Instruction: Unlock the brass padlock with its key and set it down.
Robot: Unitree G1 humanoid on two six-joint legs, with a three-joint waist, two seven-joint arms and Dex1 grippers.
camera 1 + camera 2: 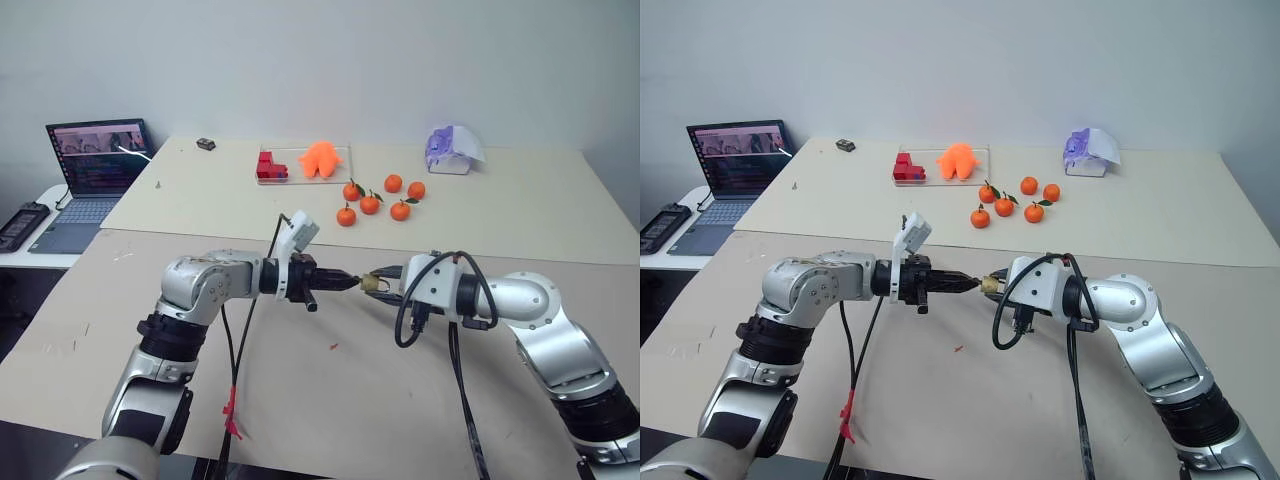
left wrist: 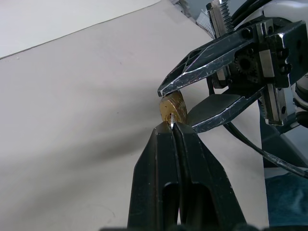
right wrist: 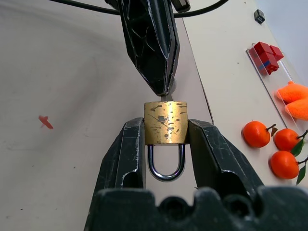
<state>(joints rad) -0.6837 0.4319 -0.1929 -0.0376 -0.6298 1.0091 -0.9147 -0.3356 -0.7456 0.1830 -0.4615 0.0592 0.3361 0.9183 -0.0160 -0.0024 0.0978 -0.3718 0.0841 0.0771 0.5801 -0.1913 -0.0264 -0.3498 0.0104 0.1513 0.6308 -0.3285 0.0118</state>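
Observation:
The brass padlock (image 3: 165,122) is held above the table between both arms, its scuffed body clamped between the fingers of my right gripper (image 1: 386,281) and its silvery shackle pointing back toward that wrist. My left gripper (image 2: 172,127) is shut, and the thin silvery key (image 2: 171,120) pokes out from its tips. The key's blade is in the padlock's bottom face. In the right wrist view the left gripper's black fingers (image 3: 153,43) come straight at the padlock's underside. The shackle looks seated in the body.
Several small oranges (image 1: 372,202) lie on the far table. Red blocks (image 1: 270,166) and an orange toy (image 1: 320,158) rest on a clear tray there. A purple and white object (image 1: 452,150) is at the back right, a laptop (image 1: 95,175) at the left.

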